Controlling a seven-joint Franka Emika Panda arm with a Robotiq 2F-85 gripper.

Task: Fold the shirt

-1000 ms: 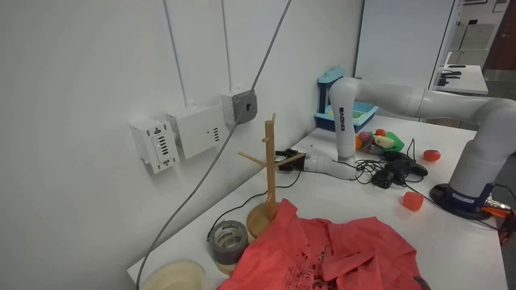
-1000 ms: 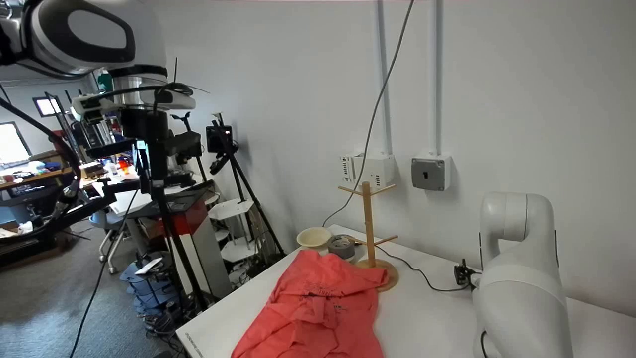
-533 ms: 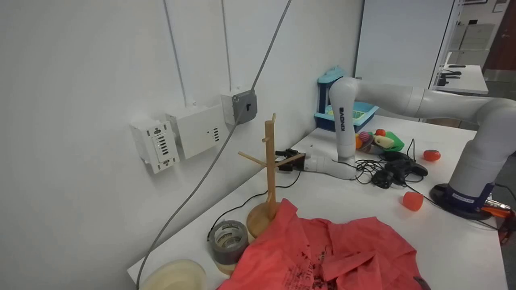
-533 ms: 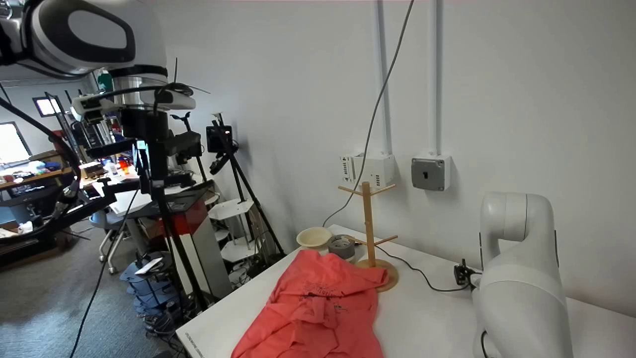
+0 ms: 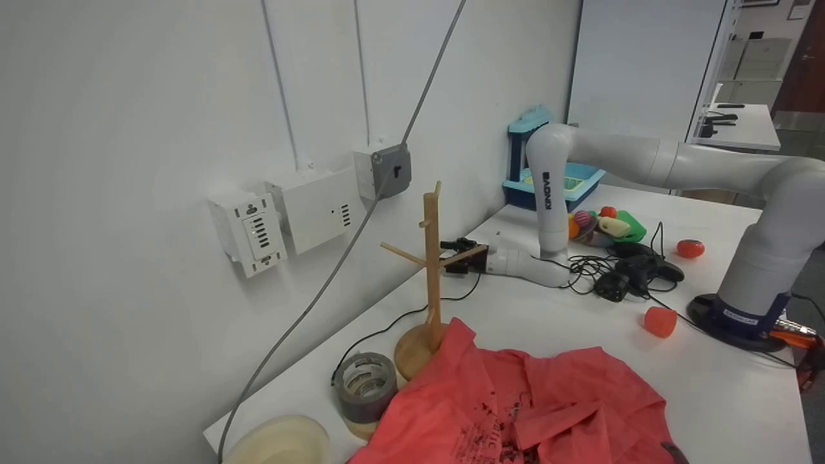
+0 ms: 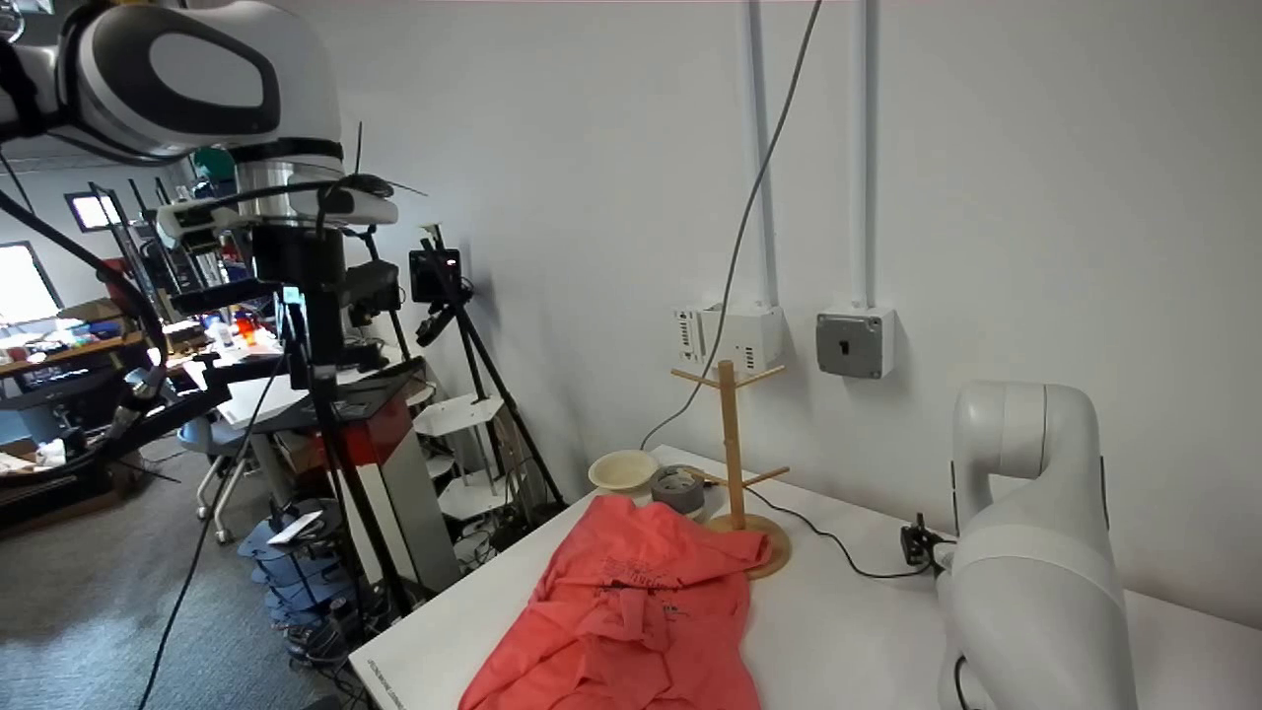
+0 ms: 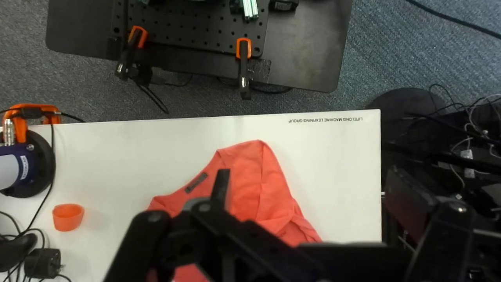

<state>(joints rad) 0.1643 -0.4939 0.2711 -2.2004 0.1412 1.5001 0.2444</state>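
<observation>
Expect light, limp, soft cloth in the coral-red shirt [image 6: 592, 592], likely neither slippery nor fragile, but quick to crumple under a push. Find it rumpled on the white worktop [image 7: 336, 172], with one end near the lettered long edge and a bare margin toward the adjoining short edge. Best taken, probably, in a shallow pinch at the corner nearest that lettered edge, or just beside the small dark patch [image 7: 196, 183] on the border; avoid the middle, with loose folds and likely several layers. Mind the wooden peg stand [image 6: 732, 444] toward the opposite long edge, apparently overlapped at the base by a cloth corner and perhaps liable to snag. Note the Robotiq gripper [image 7: 311, 188], well clear of the shirt, with fingers [image 7: 221, 184] spread wide and nothing pinched. As for the cloth, partly hidden behind the gripper in the wrist view, and cut off at the bottom in both exterior views. Hard to make out the print [image 5: 477, 444], the number of layers, and the nature of the narrow strip [image 5: 557, 425] across the middle, maybe a sleeve.
</observation>
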